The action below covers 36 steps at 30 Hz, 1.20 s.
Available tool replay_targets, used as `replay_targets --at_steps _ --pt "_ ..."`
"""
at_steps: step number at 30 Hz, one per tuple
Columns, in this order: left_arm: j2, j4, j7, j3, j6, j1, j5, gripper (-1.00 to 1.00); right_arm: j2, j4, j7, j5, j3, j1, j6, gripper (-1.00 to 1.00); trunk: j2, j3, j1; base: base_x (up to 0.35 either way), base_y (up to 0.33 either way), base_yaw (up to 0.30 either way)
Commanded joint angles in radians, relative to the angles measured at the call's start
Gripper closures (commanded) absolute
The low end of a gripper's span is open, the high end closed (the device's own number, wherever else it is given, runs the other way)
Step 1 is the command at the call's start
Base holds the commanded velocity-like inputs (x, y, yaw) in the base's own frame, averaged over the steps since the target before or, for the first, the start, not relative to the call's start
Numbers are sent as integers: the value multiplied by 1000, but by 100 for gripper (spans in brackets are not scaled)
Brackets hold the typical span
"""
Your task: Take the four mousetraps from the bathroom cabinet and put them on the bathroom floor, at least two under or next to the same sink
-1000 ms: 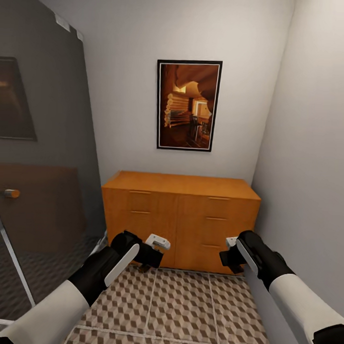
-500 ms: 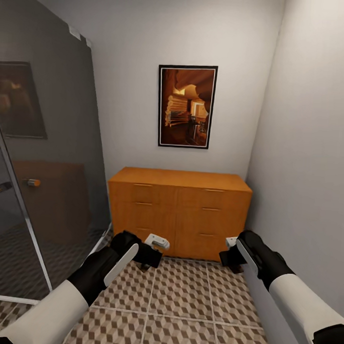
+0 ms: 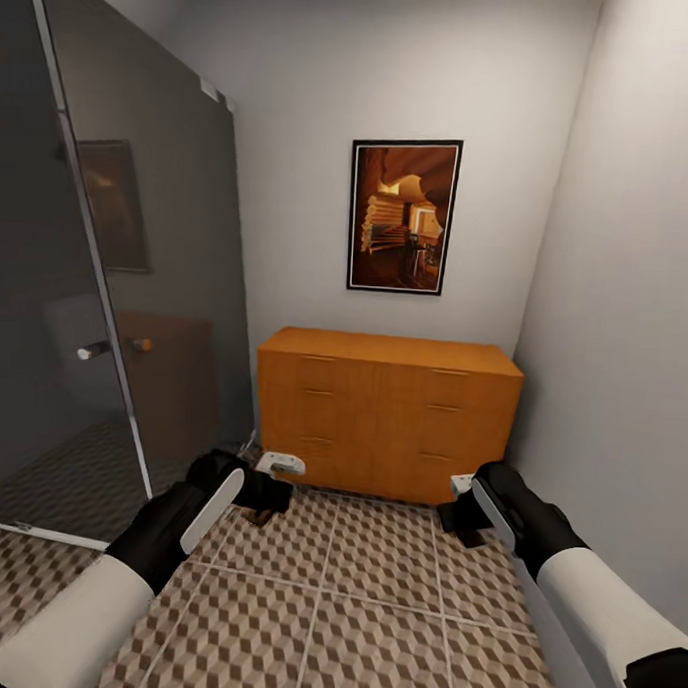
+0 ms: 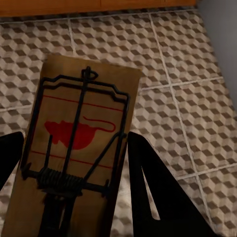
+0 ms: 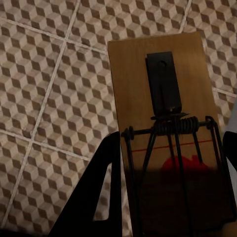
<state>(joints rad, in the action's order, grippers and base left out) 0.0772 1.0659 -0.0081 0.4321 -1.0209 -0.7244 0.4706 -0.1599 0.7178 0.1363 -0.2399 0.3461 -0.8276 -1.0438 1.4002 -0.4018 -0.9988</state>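
Observation:
The orange-brown cabinet (image 3: 386,411) stands against the far wall, its front panels closed. Both arms hang low over the cube-patterned bathroom floor (image 3: 353,605) in front of it. My left gripper (image 3: 265,499) is shut on a flat wooden mousetrap (image 4: 79,143) with a black wire spring and a red mouse print, held between its dark fingers (image 4: 158,192) above the tiles. My right gripper (image 3: 467,518) is shut on a second mousetrap (image 5: 165,123), held the same way between its fingers (image 5: 98,197). The sink is out of view.
A dark glass shower partition (image 3: 106,304) with a small handle (image 3: 93,351) runs along the left. A pale wall (image 3: 634,347) closes in the right side beside my right arm. A framed picture (image 3: 403,214) hangs above the cabinet.
The camera has backed away and turned, so the cabinet looks smaller and farther off. My left arm has shifted left in the picture. Both traps stay gripped.

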Motion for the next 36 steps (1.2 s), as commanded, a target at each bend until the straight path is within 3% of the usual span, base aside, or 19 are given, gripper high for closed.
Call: replay_targets --at_steps 1,11,15,23,36 --pt "5 -2 -1 -7 -2 -1 1 100 -2 1 0 -4 5 -1 -3 100 1 -1 1 -324 0 270" --pt "41 -24 2 -93 -1 -1 -7 100 6 -3 1 -3 5 -1 -3 100 1 -1 1 -118 0 273" --pt "54 -27 26 -103 -1 -1 -11 100 13 -5 1 -2 5 -1 -3 100 1 -1 1 -7 0 275" --pt "70 -38 161 -132 -1 -1 -9 100 19 -8 3 -3 5 -1 -3 100 1 -1 1 -1 0 169" --pt "71 -41 169 -137 -1 -1 -2 100 20 -6 6 -4 7 -1 -3 100 1 -1 1 0 0 11"
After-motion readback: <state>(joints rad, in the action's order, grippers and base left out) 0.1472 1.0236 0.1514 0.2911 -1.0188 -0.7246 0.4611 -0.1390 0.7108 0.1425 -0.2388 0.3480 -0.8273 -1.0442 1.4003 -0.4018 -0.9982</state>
